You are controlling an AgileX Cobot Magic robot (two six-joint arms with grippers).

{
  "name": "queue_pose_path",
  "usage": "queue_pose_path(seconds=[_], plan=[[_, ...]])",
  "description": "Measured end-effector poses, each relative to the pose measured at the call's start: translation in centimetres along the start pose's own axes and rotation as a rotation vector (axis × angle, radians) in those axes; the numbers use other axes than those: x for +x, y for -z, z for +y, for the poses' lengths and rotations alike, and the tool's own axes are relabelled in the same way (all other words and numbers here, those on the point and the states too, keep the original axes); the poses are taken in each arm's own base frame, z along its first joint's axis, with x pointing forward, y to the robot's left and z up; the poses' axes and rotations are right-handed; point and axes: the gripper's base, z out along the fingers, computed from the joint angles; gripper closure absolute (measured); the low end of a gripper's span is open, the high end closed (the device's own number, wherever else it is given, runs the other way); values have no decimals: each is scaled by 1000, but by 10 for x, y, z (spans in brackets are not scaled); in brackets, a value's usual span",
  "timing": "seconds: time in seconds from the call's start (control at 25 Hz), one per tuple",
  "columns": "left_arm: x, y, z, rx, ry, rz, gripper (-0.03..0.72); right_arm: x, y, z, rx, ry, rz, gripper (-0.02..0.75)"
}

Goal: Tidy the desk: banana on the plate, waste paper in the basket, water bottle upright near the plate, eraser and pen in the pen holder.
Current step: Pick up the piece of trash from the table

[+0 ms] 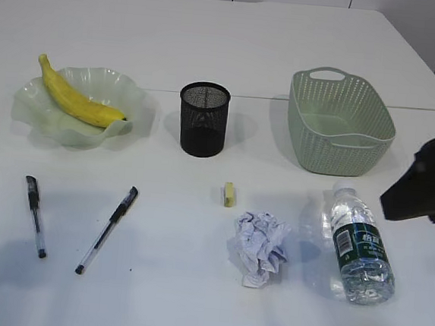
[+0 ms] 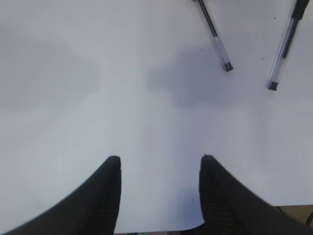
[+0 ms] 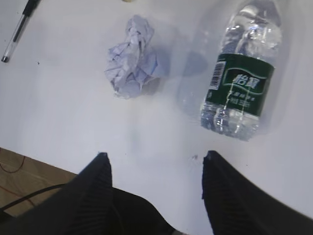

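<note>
The banana (image 1: 78, 99) lies on the pale green plate (image 1: 30, 110) at the back left. Two pens (image 1: 35, 216) (image 1: 107, 230) lie at the front left, and the small yellow eraser (image 1: 230, 194) lies in the middle. Crumpled waste paper (image 1: 260, 247) sits beside the water bottle (image 1: 359, 244), which lies on its side. The black mesh pen holder (image 1: 202, 127) and green basket (image 1: 340, 155) stand at the back. My left gripper (image 2: 160, 159) is open over bare table, short of both pens (image 2: 213, 34) (image 2: 284, 44). My right gripper (image 3: 154, 155) is open, short of the paper (image 3: 133, 56) and the bottle (image 3: 242, 78).
My right arm (image 1: 425, 185) shows as a dark shape at the right edge of the exterior view, beside the basket. The table's front edge (image 3: 44, 164) runs just under the right gripper, with brown floor below. A second table adjoins at the back.
</note>
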Motion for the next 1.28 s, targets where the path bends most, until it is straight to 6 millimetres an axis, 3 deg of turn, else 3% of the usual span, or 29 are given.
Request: queue_pose_path(seconds=[0.32, 0.56, 0.8, 1.28], plan=[[5, -4, 1, -2, 3, 21, 326, -20, -62, 23, -27, 87, 91, 297], [5, -4, 1, -2, 3, 21, 326, -47, -100, 26, -22, 82, 138, 297], [5, -4, 1, -2, 3, 21, 326, -65, -129, 24, -15, 73, 172, 297], [5, -4, 1, -2, 3, 21, 326, -66, -172, 21, -38, 10, 255, 297]])
